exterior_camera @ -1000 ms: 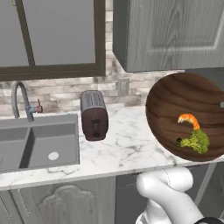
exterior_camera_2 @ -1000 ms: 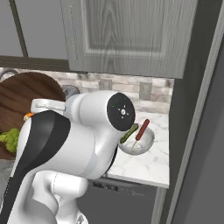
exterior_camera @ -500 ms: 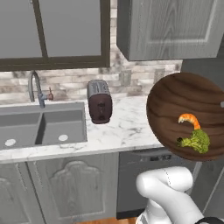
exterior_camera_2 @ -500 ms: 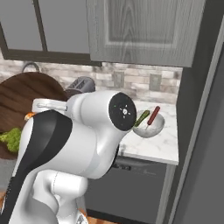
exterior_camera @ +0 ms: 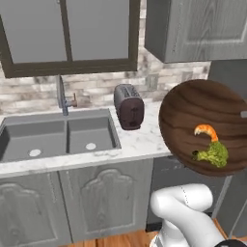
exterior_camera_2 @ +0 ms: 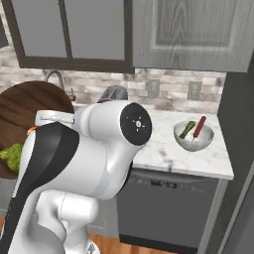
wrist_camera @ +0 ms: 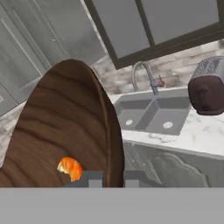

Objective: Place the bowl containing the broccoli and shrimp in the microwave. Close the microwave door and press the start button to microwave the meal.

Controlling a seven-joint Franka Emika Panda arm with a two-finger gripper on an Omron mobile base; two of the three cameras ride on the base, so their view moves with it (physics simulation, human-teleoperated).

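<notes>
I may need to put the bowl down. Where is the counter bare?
Bare marble lies between the toaster and the pale bowl, and in front of that bowl. Left of the toaster the sink takes the counter, leaving a thin front strip.

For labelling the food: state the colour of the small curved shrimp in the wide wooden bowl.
Orange, with a paler end; the shrimp shows best in the left base view.

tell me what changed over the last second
The base drove, so the whole view shifted: the toaster and sink now sit further right in the left base view. Nothing was let go. The hand stays shut on the bowl, with the shrimp and broccoli still inside.
</notes>
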